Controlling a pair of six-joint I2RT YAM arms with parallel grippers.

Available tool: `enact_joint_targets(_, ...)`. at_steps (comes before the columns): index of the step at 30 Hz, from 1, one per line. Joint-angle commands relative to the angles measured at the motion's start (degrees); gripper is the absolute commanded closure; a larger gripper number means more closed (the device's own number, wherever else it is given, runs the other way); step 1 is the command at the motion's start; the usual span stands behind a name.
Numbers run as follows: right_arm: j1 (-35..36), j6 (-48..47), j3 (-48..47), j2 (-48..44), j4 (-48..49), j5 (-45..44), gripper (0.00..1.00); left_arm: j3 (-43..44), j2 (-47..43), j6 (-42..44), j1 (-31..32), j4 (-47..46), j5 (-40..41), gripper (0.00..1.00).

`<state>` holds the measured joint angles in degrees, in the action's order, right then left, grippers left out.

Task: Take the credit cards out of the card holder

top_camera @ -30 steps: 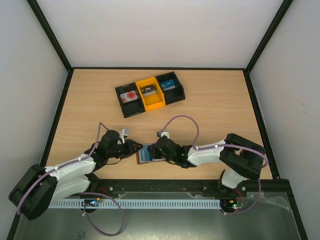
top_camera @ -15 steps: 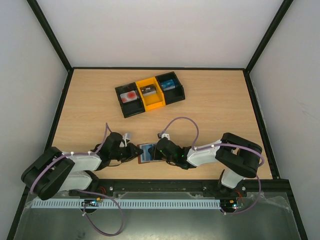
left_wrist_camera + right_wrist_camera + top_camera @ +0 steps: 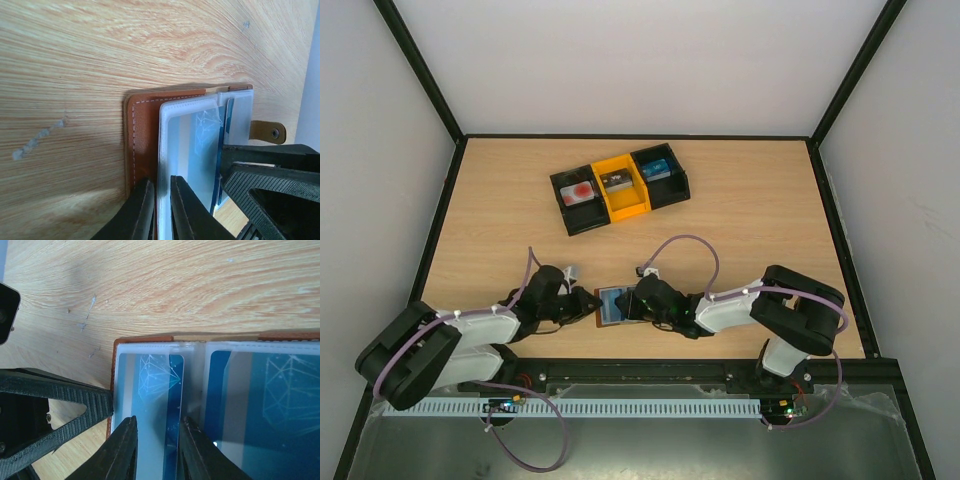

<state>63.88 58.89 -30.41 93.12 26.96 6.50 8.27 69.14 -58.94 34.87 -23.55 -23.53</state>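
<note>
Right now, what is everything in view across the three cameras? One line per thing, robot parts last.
table: one, light wood, inside white walls
tray: one, black with a yellow middle, three compartments, far centre of table
white card: one, red round mark, tray's left compartment
dark card: one, tray's middle compartment
blue card: one, tray's right compartment
wallet: one, brown, open, near edge, centre
sleeved cards: two visible, blue, in the wallet's clear pockets
cables: two, purple, looped over the arms
left gripper: black, part open at the wallet's left edge
right gripper: black, fingers either side of one sleeved card; grip unclear
</note>
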Motion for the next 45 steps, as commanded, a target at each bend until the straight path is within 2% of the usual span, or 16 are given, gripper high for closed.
enact_joint_targets(1,-0.3,1.7,0.7,0.7,1.8,0.5,0.76,-0.8,0.3,1.5,0.2,3.5,2.0,0.87)
enact_joint_targets(10,-0.4,1.3,0.7,-0.7,-1.2,-2.5,0.75,-0.1,0.0,1.5,0.2,4.0,1.5,0.95)
enact_joint_targets(17,-0.6,0.9,1.0,-0.3,-0.7,-2.2,0.76,2.4,-5.8,0.7,0.3,8.1,1.2,0.83)
enact_joint_targets(22,-0.8,1.2,2.0,0.3,1.6,-0.9,0.76,2.3,-8.2,-0.1,0.4,7.4,1.3,0.81)
enact_joint_targets(26,-0.8,1.2,2.2,0.5,1.9,-0.7,0.77,1.6,-6.2,-0.5,0.4,3.5,-0.3,0.83)
enact_joint_targets(34,-0.9,1.4,2.4,0.1,2.4,-0.3,0.77,-0.1,3.8,-1.1,0.9,-6.6,-3.3,0.93)
enact_joint_targets(39,-1.0,1.4,2.6,0.2,2.8,0.0,0.77,-0.7,6.3,-1.1,1.2,-7.0,-0.9,0.96)
enact_joint_targets(42,-1.1,1.6,3.0,0.0,3.9,0.4,0.77,-0.5,5.8,-0.3,1.2,-4.2,1.1,0.97)
enact_joint_targets(45,-1.4,1.9,3.9,-0.6,5.6,0.9,0.81,-0.4,5.6,0.1,1.2,-3.0,2.1,0.97)
